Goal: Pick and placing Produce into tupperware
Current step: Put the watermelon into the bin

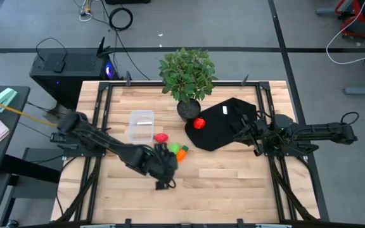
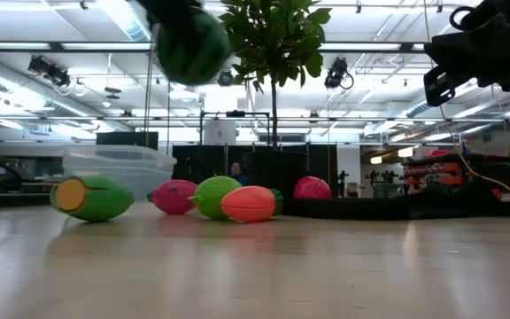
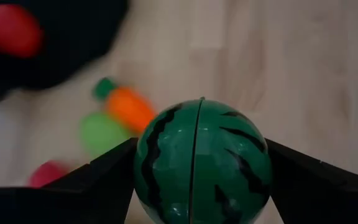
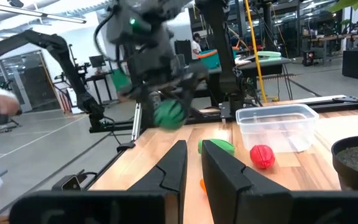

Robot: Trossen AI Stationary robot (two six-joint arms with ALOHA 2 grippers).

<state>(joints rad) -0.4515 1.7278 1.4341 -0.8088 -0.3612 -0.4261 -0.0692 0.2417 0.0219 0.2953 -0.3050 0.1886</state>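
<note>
Your left gripper (image 3: 197, 186) clamps the striped watermelon ball (image 3: 202, 163), lifted clear above the table's middle. The tupperware (image 1: 141, 125) sits empty toward the far edge: carry it there next. Your right gripper (image 4: 194, 163), fingers nearly together and empty, waits over the black cloth (image 1: 224, 126).

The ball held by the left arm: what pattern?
Dark green ball with black stripes; clearest in the left wrist view.
</note>
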